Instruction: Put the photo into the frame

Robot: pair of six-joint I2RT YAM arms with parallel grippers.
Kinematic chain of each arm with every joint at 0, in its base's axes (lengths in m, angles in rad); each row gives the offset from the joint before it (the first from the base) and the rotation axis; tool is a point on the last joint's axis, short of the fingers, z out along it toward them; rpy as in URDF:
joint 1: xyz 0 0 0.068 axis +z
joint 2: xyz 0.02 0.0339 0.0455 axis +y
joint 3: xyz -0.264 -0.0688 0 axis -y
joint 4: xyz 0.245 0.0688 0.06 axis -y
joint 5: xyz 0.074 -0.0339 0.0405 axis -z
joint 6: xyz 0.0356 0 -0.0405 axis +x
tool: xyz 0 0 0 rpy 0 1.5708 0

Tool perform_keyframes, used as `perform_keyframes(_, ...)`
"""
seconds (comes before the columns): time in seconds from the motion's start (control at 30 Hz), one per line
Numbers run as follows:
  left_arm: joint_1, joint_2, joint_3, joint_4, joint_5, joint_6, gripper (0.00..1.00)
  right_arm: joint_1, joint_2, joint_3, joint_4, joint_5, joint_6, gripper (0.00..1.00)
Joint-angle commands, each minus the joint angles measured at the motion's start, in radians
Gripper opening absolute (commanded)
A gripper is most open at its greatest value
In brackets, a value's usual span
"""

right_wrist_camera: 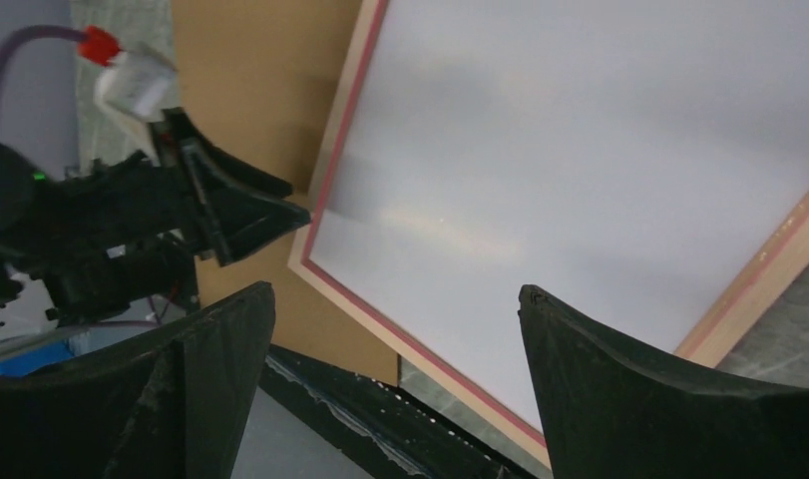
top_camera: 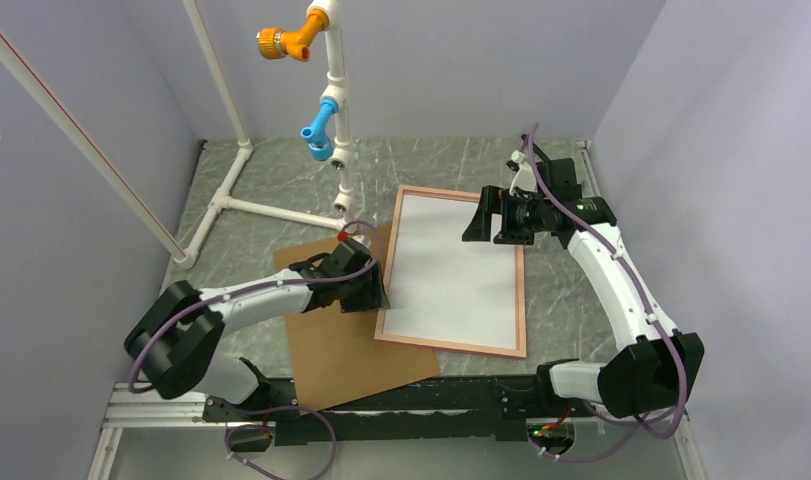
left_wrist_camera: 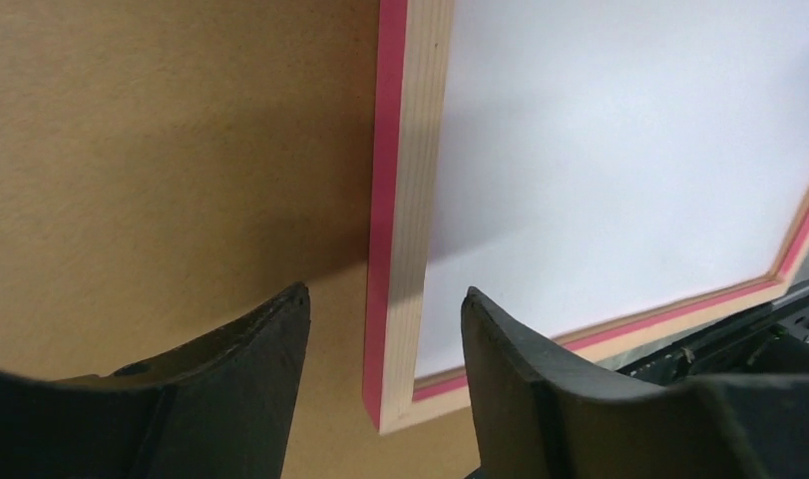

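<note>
Probably the thin, limp photo (top_camera: 451, 265) sits in the stiff, light frame (top_camera: 523, 300), best pressed at edges; left gripper (left_wrist_camera: 385, 294) straddles the frame's left edge half-open, right gripper (right_wrist_camera: 395, 289) wide, empty.

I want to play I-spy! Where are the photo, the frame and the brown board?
photo (top_camera: 456, 265): top view, middle of its white back.
frame (left_wrist_camera: 410, 200): left wrist view, its pale wood side rail.
board (top_camera: 346, 350): top view, its bare near half.
</note>
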Motion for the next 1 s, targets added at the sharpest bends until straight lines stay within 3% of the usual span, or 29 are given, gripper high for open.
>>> perform_keyframes(0.0,-0.025,0.088,0.060,0.088,0.046,-0.013,0.58,-0.001,-0.043,-0.014,0.055,-0.078,0.023,0.94)
perform_keyframes(0.17,-0.064,0.160,0.097,0.083,0.025,-0.024,0.41,0.001,-0.047,-0.009,0.033,-0.062,0.007,0.94)
perform_keyframes(0.3,-0.110,0.181,0.135,0.055,-0.017,-0.036,0.22,0.000,-0.044,-0.001,0.023,-0.053,-0.004,0.94)
perform_keyframes(0.7,-0.182,0.281,0.287,0.073,-0.015,-0.107,0.02,-0.001,-0.048,0.017,0.009,-0.018,-0.020,0.94)
perform_keyframes(0.97,-0.202,0.370,0.380,0.101,-0.008,-0.159,0.00,-0.007,-0.066,0.027,-0.023,0.059,-0.052,0.94)
